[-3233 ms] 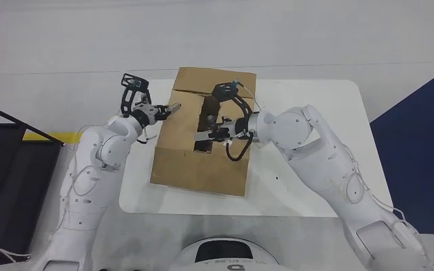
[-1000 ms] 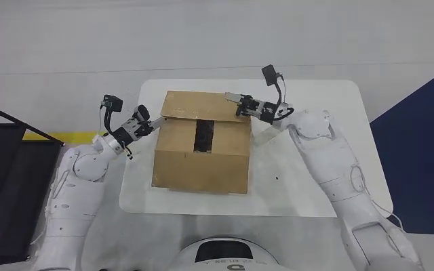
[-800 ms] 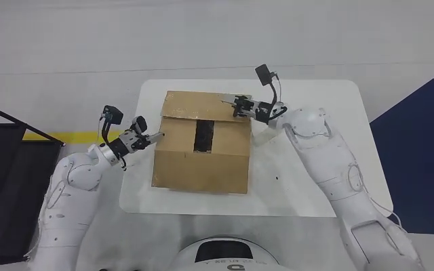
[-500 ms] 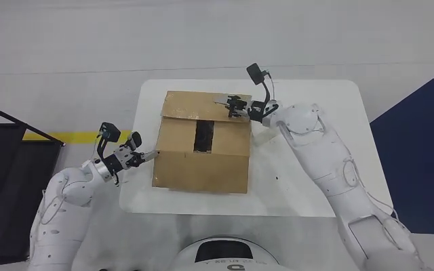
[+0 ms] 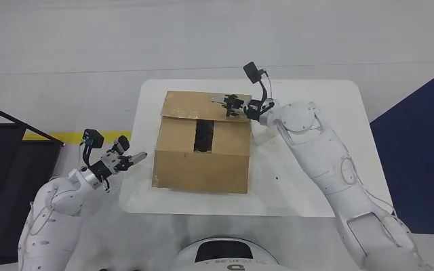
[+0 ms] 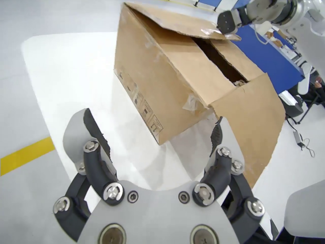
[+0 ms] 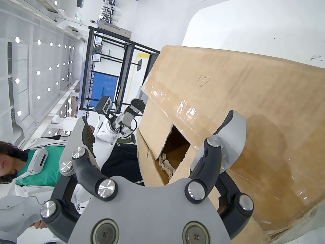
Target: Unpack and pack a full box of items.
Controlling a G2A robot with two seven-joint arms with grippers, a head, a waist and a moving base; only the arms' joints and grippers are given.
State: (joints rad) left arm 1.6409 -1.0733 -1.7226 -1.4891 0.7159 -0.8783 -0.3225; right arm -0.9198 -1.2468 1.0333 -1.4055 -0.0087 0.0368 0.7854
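Note:
A brown cardboard box (image 5: 200,152) stands mid-table, its top flaps nearly closed with a dark gap (image 5: 203,135) between them. Crumpled paper (image 7: 166,165) shows inside the gap. My right gripper (image 5: 227,103) is open at the far flap's edge (image 6: 210,30). In the right wrist view that gripper (image 7: 160,123) has one finger over the taped flap (image 7: 254,97) and the other off the box's edge. My left gripper (image 5: 132,159) hangs open and empty off the table's left edge, apart from the box. In its own view it (image 6: 152,125) faces the box's near corner (image 6: 162,138).
The white table (image 5: 319,156) has bare surface to the right of and in front of the box. A flap (image 6: 251,128) hangs down over the box's near side. A black rack (image 5: 13,162) stands on the floor at the far left.
My left gripper has moved away from the box's left side and drawn back toward the near left. My right gripper has moved from above the box's opening and settled at the far flap.

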